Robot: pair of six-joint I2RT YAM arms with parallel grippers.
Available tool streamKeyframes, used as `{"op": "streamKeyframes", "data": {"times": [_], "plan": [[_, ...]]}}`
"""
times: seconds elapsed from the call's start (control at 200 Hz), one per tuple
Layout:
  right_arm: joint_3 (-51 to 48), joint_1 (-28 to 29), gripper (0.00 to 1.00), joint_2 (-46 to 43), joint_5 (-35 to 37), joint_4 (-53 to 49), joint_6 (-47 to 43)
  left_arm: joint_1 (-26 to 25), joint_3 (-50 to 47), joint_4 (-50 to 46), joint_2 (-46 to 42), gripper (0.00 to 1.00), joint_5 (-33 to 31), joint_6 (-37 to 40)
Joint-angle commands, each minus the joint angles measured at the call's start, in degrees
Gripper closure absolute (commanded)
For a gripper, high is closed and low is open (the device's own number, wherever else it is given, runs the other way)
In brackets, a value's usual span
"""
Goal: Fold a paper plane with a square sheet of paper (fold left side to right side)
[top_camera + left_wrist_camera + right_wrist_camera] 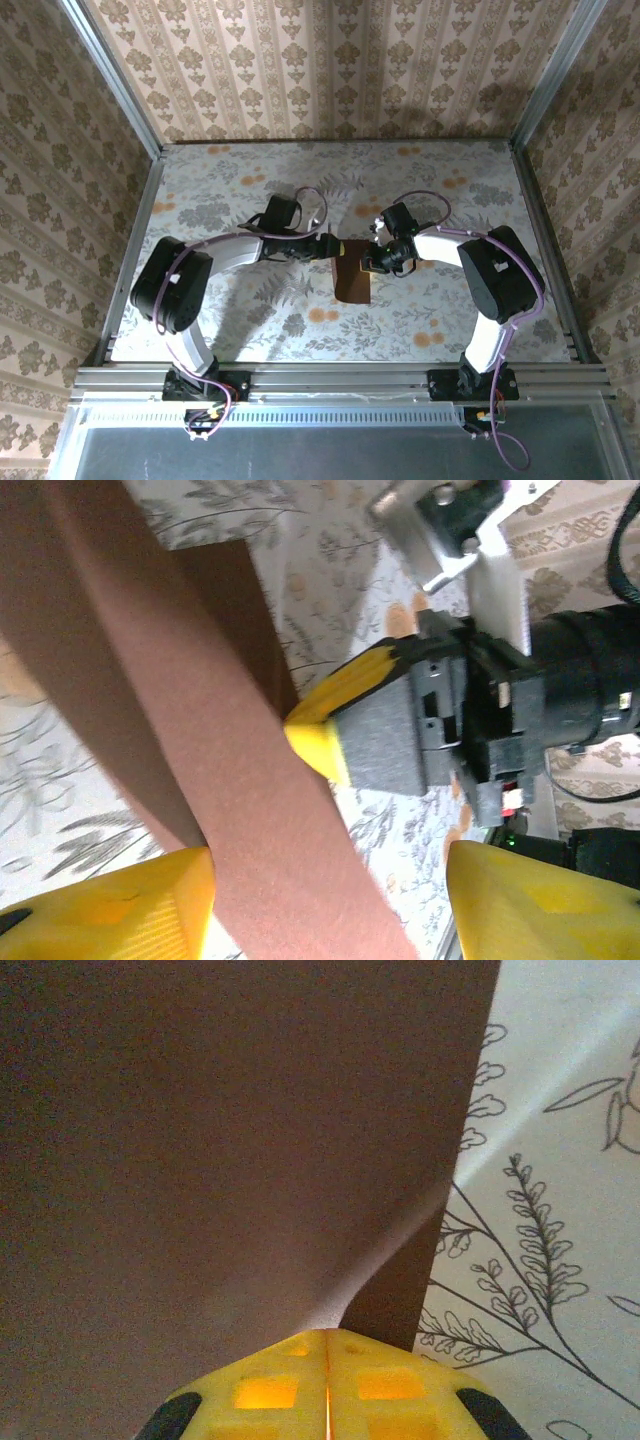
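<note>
The square sheet of paper, cut off at upper left, is pinched by the right gripper; the left gripper is seen open.

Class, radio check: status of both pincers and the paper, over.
Left pincer open, astride the square sheet of paper. Right pincer shut on its lifted edge. No obstruction seen.

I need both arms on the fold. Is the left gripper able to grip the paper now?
Probably yes: the paper passes through the open left gripper while the right gripper pinches it.
</note>
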Motion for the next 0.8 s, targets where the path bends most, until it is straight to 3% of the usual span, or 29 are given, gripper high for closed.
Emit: {"op": "streamKeyframes", "data": {"times": [0.0,0.245,0.335,0.635,0.8], "plan": [[-0.87,0.97,0.9,2.65,2.56,-2.21,-0.81,-1.31,2.09,2.25,2.72,0.34,1.73,-1.06],[-1.32,1.19,0.9,2.56,2.37,-1.57,-0.55,-3.0,4.08,2.26,5.73,0.31,1.92,-0.63],[-1.53,1.18,0.9,2.43,2.43,-1.41,-0.46,-3.0,4.22,1.39,6.06,0.35,0.98,-0.05],[-1.53,1.24,0.93,1.63,2.05,-0.82,-0.19,-3.01,4.6,-0.89,7.13,0.72,-1.76,0.56],[-1.57,1.19,0.93,0.51,1.51,-0.29,0.26,-3.0,5.01,-2.34,7.45,0.83,-2.22,1.4]]}}
